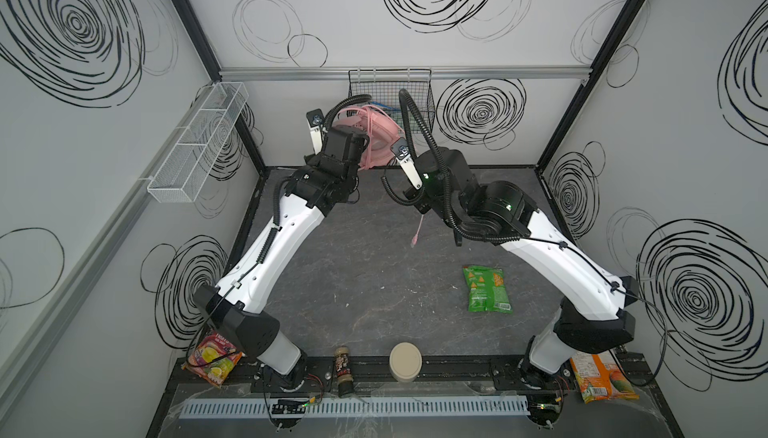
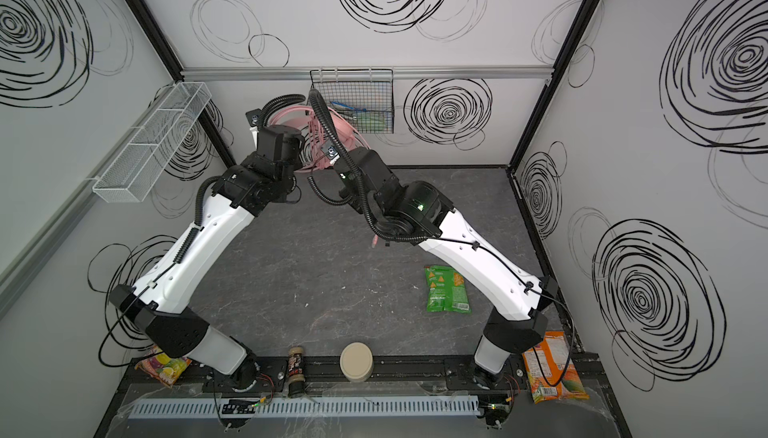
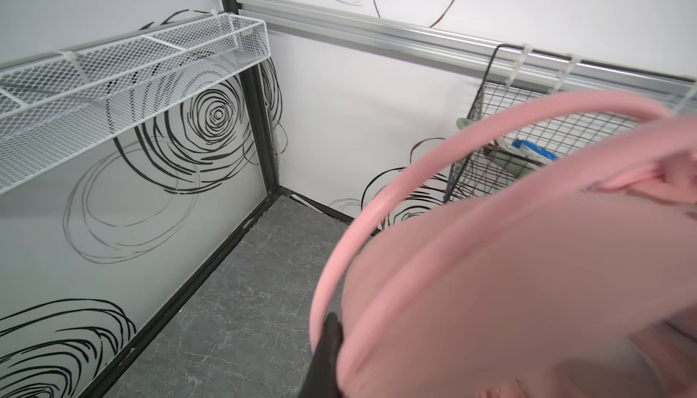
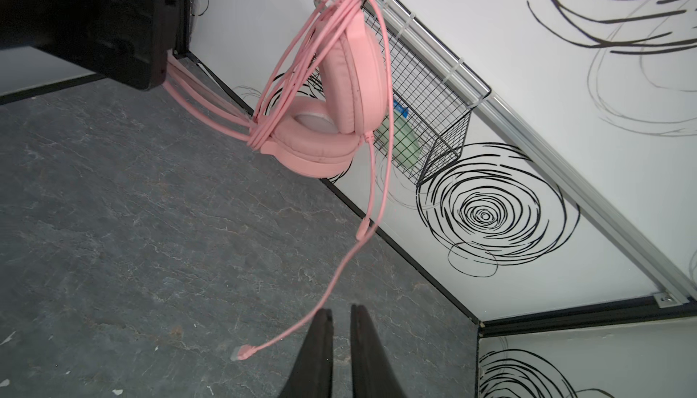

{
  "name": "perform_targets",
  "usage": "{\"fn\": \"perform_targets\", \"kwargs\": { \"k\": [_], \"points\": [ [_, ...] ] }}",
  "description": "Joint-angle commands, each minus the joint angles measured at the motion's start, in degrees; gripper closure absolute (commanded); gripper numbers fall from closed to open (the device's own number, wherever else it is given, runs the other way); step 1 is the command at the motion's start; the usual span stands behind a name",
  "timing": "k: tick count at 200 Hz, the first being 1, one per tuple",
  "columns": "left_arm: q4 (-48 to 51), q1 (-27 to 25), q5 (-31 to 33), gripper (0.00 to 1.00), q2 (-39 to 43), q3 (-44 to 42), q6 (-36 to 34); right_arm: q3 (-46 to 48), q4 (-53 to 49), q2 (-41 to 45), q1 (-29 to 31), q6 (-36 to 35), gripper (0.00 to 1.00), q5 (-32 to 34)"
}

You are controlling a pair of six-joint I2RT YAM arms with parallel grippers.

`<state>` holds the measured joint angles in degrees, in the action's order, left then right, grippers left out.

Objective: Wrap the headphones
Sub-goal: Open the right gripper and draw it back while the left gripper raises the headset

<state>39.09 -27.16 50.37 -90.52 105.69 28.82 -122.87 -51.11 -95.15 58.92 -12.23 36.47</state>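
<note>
1. Along the bottom edge in both top views runs a slotted cable duct (image 1: pixel 415 407); just above it lie a brown jar (image 1: pixel 344 371) on its side and a round beige lid (image 1: pixel 405 362); a colourful snack packet (image 1: pixel 212 359) sits at lower left and an orange packet (image 1: pixel 602 378) at lower right, each beside an arm base.
2. A green snack bag (image 1: pixel 486 288) lies flat on the grey table (image 1: pixel 353 274), right of centre, well apart from everything else.
3. At the bottom middle of the right wrist view, the right gripper (image 4: pixel 341 313) has its two dark fingers parted by a narrow gap with nothing between them; the loose cable (image 4: pixel 335 275) passes just beside one tip, and whether it touches cannot be told.
4. The cable ends in a plug (image 4: pixel 241 352) that hangs low over the table; contact cannot be told.
5. The left gripper (image 3: pixel 332 339) is pressed together on the headband; it holds the headphones (image 4: pixel 339 75) up off the table, upper middle in both top views.
6. The cable is wound in several turns across the band and the earcups, which lie folded against each other.
7. Farthest back, a black wire basket (image 1: pixel 390 95) hangs on the rear wall just behind the headphones; a white mesh shelf (image 1: pixel 199 141) hangs on the wall at left.
</note>
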Motion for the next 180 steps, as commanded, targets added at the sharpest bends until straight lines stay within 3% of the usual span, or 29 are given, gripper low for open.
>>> {"fn": "perform_targets", "kwargs": {
  "k": [1, 23, 51, 71, 107, 147, 180],
  "points": [
    [-8.15, 0.97, 1.01, 1.00, 1.09, 2.57, 3.66, -1.01, -1.72, 3.30, -3.03, 5.03, 0.85, -6.41],
    [-13.18, 1.06, -1.26, 1.00, 3.01, -0.63, 2.32, 5.51, 3.05, 7.03, -6.82, 6.98, 0.88, -13.41],
    [-19.90, 1.38, -5.28, 1.00, 7.14, -6.98, 1.53, 20.15, 16.38, 16.21, -12.10, 10.75, 0.86, -25.87],
    [-18.97, 1.57, -6.65, 1.00, 8.50, -7.69, 3.13, 33.18, 29.88, 24.65, -15.49, 13.31, 0.75, -35.12],
    [-16.93, 1.97, -9.19, 1.00, 9.96, -6.60, 5.55, 58.12, 51.98, 38.67, -19.15, 14.97, 0.49, -44.73],
    [-9.97, 2.56, -15.31, 1.00, 10.49, -0.93, 9.24, 67.41, 61.03, 43.31, -25.84, 18.79, 0.36, -51.07],
    [-4.66, 2.63, -20.26, 1.00, 10.68, 3.40, 11.23, 67.51, 64.06, 40.67, -28.52, 17.40, 0.35, -55.06]
  ]
}}
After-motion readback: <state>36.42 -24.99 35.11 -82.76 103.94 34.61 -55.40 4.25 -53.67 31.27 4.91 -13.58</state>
